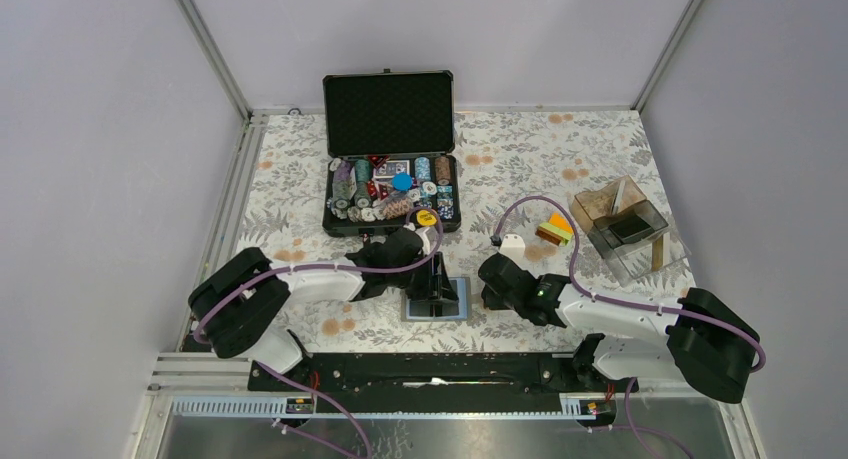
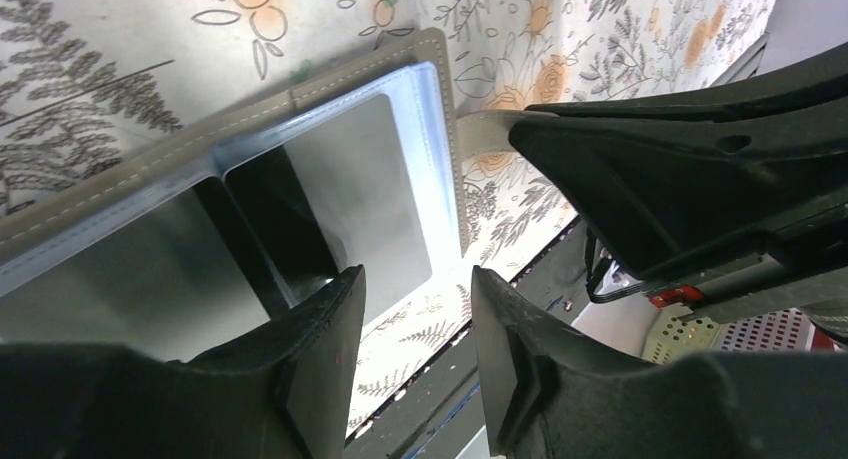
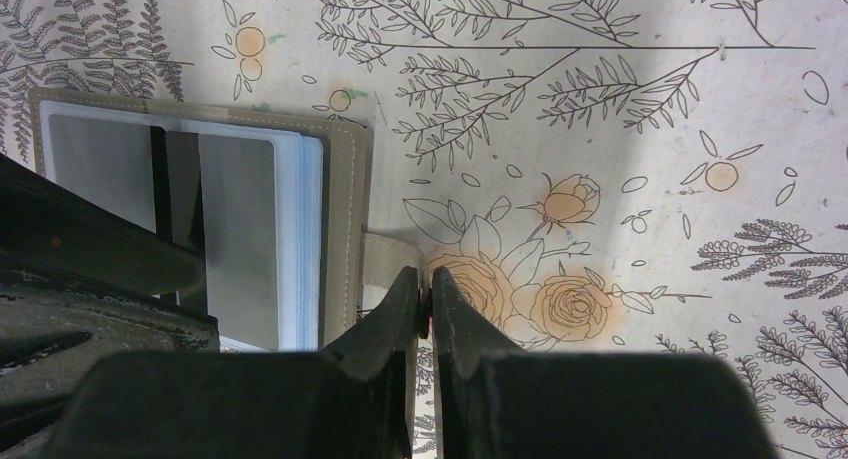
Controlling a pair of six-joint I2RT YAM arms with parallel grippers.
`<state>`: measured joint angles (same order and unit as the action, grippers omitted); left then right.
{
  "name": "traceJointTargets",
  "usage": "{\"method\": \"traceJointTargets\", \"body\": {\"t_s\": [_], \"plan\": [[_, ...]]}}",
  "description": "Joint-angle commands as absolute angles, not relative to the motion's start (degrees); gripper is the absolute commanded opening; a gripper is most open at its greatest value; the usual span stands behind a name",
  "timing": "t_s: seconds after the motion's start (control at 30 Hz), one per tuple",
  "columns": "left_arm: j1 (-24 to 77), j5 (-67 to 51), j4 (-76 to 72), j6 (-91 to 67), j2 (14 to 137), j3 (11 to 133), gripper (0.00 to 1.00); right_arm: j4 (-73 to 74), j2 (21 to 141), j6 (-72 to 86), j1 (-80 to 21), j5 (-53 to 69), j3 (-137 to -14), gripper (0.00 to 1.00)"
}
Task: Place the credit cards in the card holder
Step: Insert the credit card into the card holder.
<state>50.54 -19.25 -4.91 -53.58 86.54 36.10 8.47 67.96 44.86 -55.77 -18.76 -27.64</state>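
Note:
The grey card holder (image 1: 457, 304) lies open on the floral cloth near the front edge, its clear inner sleeves facing up in the left wrist view (image 2: 380, 169) and the right wrist view (image 3: 240, 219). My left gripper (image 1: 437, 279) hangs just over it, open and empty (image 2: 418, 279). My right gripper (image 1: 486, 284) is at the holder's right edge, shut on its grey strap tab (image 3: 385, 259), with its fingertips together (image 3: 426, 279). The orange, yellow and green credit cards (image 1: 555, 230) lie in a small pile to the back right, away from both grippers.
An open black chip case (image 1: 390, 154) with chips and a card deck stands at the back. A clear brownish acrylic box (image 1: 625, 224) sits at the right. The metal rail (image 1: 400, 369) runs along the front.

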Motion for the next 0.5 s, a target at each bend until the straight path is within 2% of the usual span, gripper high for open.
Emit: {"method": "traceJointTargets", "body": {"t_s": [0.0,0.13,0.27,0.47], "plan": [[51.3,-20.0,-10.8,-55.1,87.5,38.1,0.45,7.8,67.9,45.5,-55.6,-18.9,-27.6,0.00],[51.4,-19.3,-9.4,-54.1,87.1,38.7,0.45,7.8,67.6,45.5,-55.6,-19.0,-27.6,0.00],[51.4,-11.8,0.2,-50.6,83.8,40.8,0.48,8.0,66.9,45.5,-55.6,-19.2,-27.4,0.00],[51.4,-8.5,6.0,-50.8,83.3,40.8,0.63,8.0,67.3,45.6,-55.6,-19.2,-27.3,0.00]]}}
